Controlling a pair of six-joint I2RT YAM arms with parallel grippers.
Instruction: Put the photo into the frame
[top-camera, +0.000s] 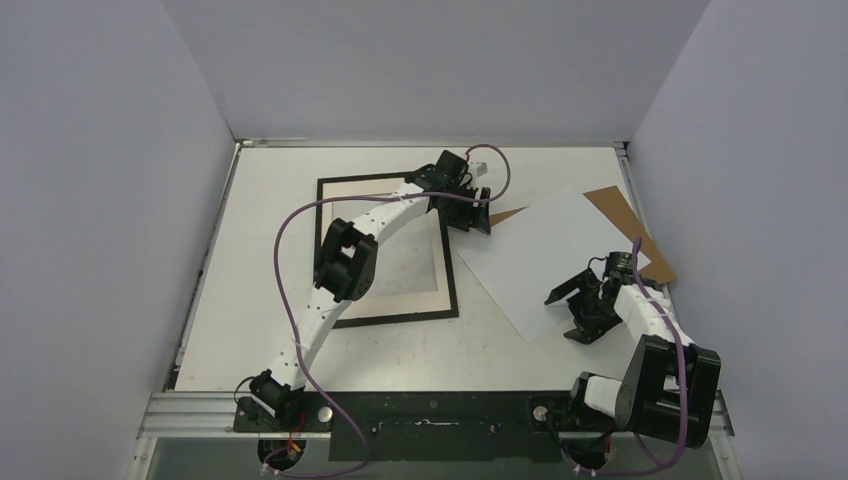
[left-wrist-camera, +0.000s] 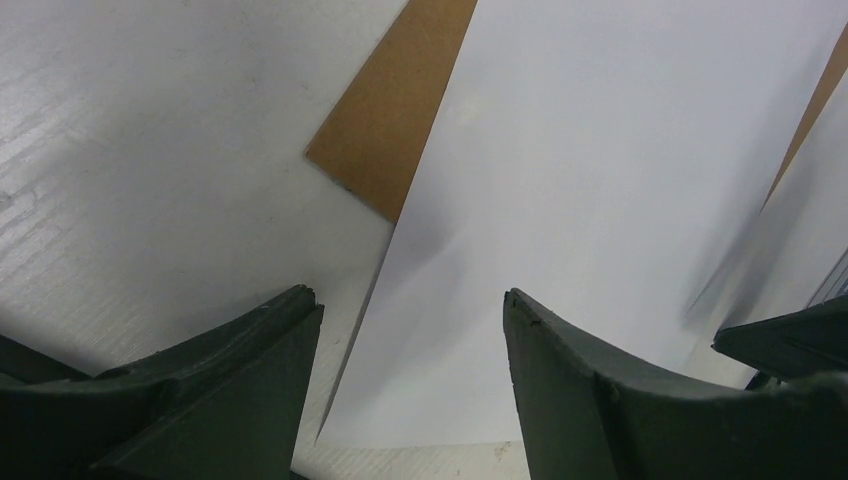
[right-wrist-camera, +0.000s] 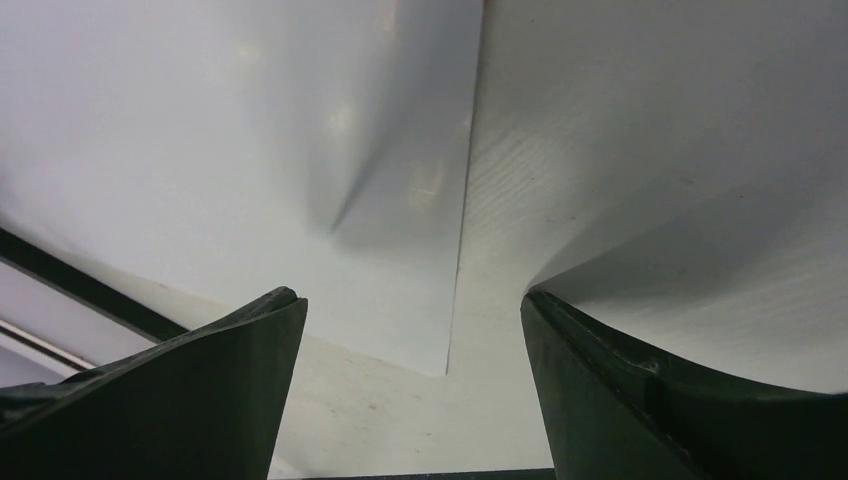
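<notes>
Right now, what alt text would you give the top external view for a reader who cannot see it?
The photo lies pale side up, right of the black frame, partly covering brown cardboard. The left gripper stands open at its far left edge, the right gripper open at its near corner.

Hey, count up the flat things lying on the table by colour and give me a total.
Black: 1, the frame
Cream: 1, the mat inside it
White: 1, the photo, pale back up
Brown: 1, the cardboard partly under the photo
Total: 4
</notes>
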